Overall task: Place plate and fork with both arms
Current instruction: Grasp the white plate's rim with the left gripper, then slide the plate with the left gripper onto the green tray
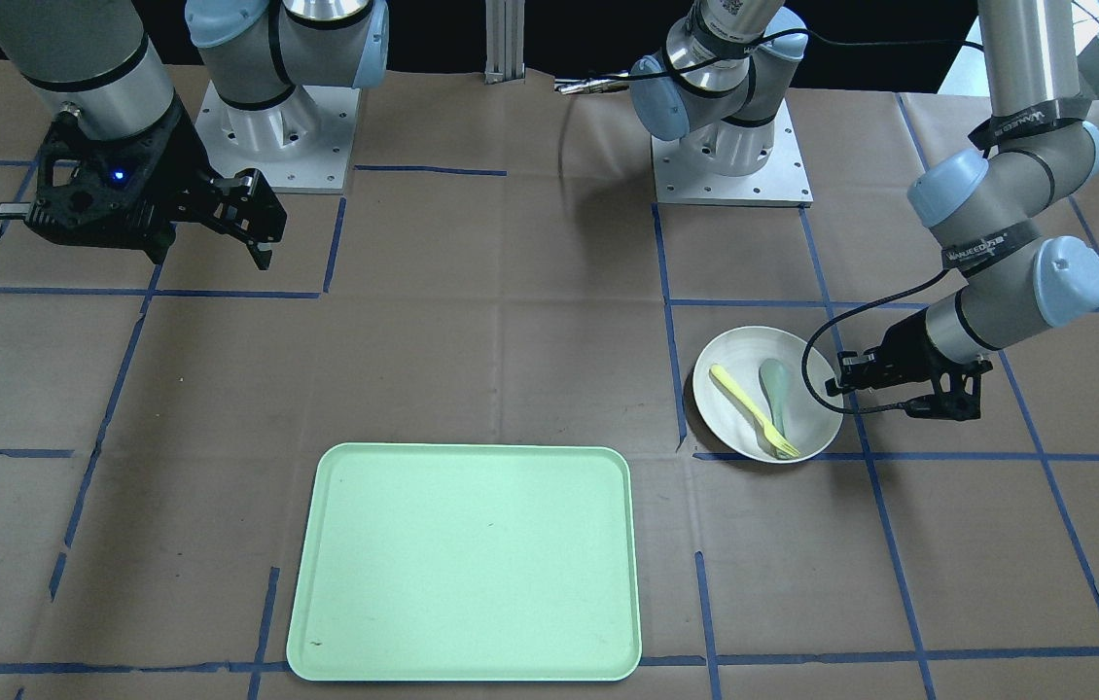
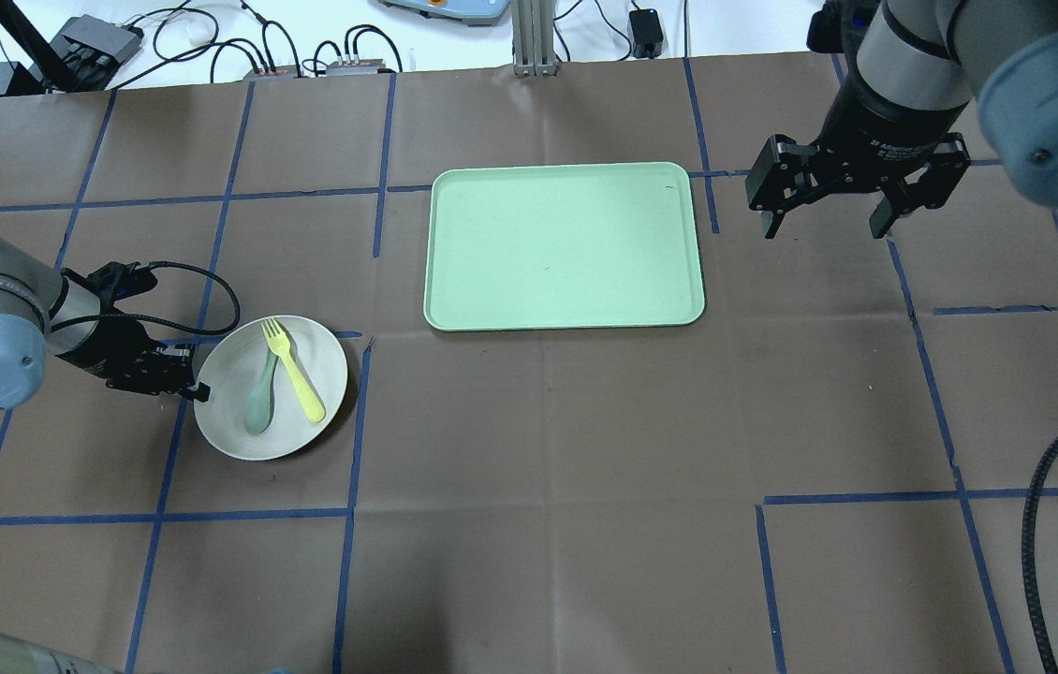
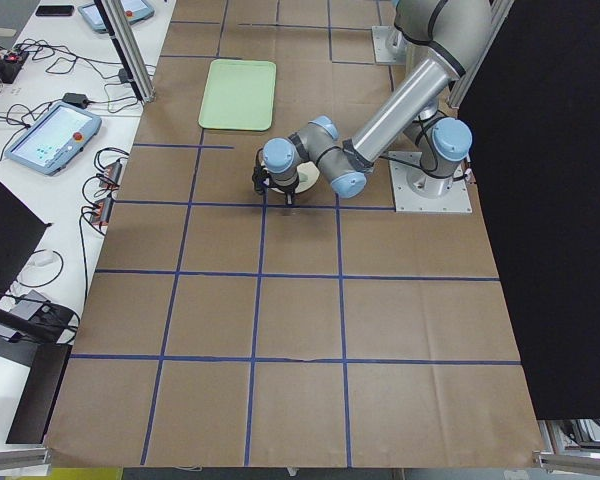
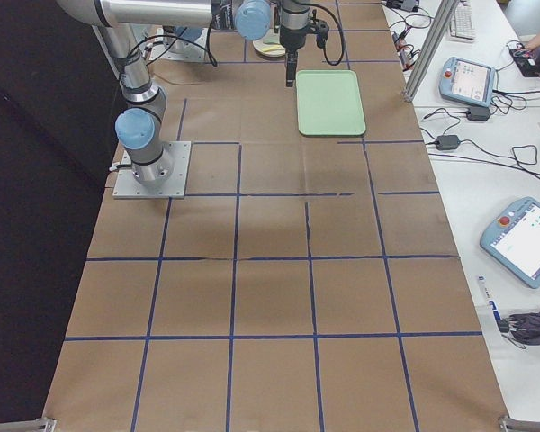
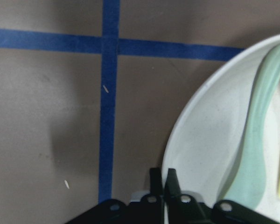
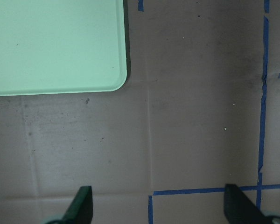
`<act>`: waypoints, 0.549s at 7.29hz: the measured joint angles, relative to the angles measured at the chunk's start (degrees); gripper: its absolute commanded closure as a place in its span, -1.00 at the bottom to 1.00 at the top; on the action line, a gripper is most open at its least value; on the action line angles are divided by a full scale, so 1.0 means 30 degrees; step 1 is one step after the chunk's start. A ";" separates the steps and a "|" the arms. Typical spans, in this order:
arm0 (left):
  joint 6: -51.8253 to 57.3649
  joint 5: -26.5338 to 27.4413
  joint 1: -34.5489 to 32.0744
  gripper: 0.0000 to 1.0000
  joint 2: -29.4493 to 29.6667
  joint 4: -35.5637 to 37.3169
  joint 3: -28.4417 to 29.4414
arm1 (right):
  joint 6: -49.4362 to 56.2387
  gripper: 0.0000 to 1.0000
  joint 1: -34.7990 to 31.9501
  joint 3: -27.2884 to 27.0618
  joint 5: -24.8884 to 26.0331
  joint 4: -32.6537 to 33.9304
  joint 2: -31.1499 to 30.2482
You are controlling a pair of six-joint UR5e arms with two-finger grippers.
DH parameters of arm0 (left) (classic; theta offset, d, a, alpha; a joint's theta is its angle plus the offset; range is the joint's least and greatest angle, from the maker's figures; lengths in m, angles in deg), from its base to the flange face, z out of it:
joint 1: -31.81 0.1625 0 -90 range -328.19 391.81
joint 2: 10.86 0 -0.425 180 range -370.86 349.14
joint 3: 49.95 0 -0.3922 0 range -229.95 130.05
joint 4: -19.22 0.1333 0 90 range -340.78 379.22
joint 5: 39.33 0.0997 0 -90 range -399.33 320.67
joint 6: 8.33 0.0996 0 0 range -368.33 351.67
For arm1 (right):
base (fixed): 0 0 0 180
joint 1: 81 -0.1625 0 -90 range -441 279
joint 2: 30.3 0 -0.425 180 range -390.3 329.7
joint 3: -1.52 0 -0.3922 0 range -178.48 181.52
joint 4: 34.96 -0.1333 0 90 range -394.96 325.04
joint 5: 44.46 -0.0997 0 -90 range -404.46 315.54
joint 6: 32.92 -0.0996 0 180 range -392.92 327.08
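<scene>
The off-white plate sits on the table at my left, with the pale-yellow fork lying in it. It also shows in the front view, as does the fork. My left gripper is shut on the plate's rim, low at the table. In the left wrist view its fingertips are pinched together on the rim of the plate. My right gripper is open and empty, held above the table to the right of the tray. In the right wrist view its fingers are wide apart.
A grey-green spoon lies in the plate beside the fork. The mint-green tray lies at the table's middle, far side, with nothing on it. Blue tape lines cross the brown table cover. A cable loops over the left wrist.
</scene>
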 measured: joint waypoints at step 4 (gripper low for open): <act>-0.0029 -0.1457 -0.0504 1.00 -0.0107 -0.0359 0.0787 | 0.0000 -1.00 0.0000 0.0000 0.0000 0.0000 -0.0003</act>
